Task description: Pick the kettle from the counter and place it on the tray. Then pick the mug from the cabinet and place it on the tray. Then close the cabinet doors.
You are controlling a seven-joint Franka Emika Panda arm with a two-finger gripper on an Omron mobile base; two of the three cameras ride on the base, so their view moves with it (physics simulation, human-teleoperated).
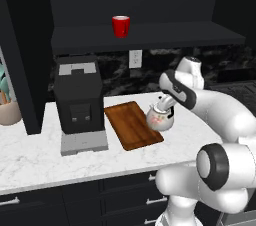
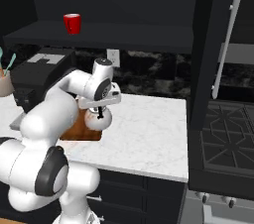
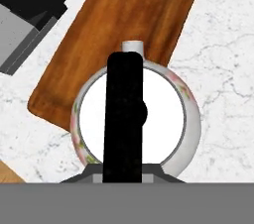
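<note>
1. The tool pinches the black arched handle of the small round white kettle.
2. The kettle hangs under the tool, above the flat reddish-brown wooden tray's near edge and the white marble desk.

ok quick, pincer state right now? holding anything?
Pincer: shut on the kettle by its black arched handle, at the tray's right edge.
</note>
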